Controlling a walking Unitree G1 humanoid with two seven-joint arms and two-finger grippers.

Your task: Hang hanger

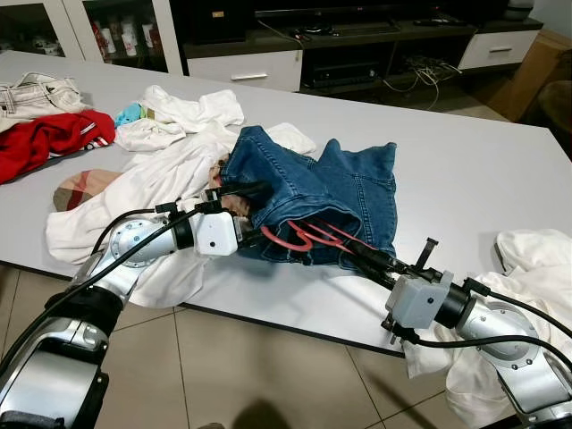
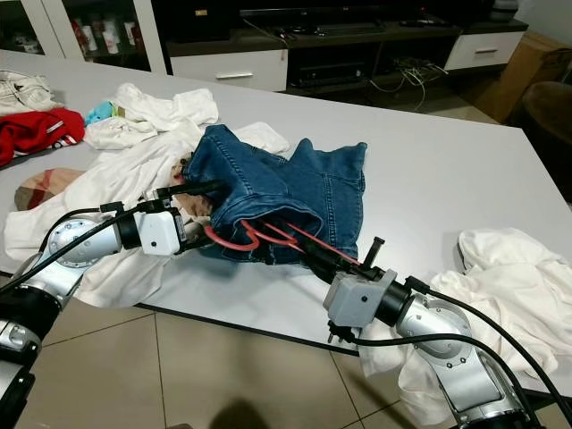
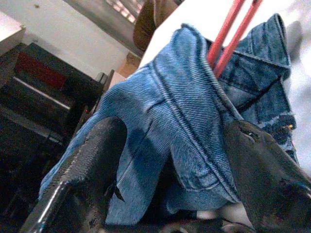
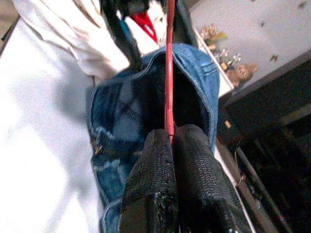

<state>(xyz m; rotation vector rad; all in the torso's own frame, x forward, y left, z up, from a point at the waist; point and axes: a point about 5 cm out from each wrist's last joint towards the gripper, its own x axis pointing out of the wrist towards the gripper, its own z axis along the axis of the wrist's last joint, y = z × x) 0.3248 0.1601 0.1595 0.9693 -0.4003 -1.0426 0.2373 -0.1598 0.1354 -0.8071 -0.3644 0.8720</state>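
A blue denim garment [image 1: 349, 188] lies in the middle of the grey table [image 1: 465, 170], its waistband opening turned toward me. A red hanger [image 1: 308, 236] pokes into that opening. My right gripper [image 1: 356, 248] is shut on the hanger's thin red bar [image 4: 169, 73], with the fingertips [image 4: 156, 145] pressed together around it. My left gripper [image 1: 253, 214] is open at the near left side of the opening, its two fingers [image 3: 99, 145] wide apart with the denim between them. The far end of the hanger is hidden inside the denim.
White clothes [image 1: 161, 165] are heaped on the table left of the denim, with a red garment [image 1: 49, 138] farther left. Another white cloth [image 1: 536, 264] hangs over the table's near right corner. A low cabinet [image 1: 259, 64] stands behind the table.
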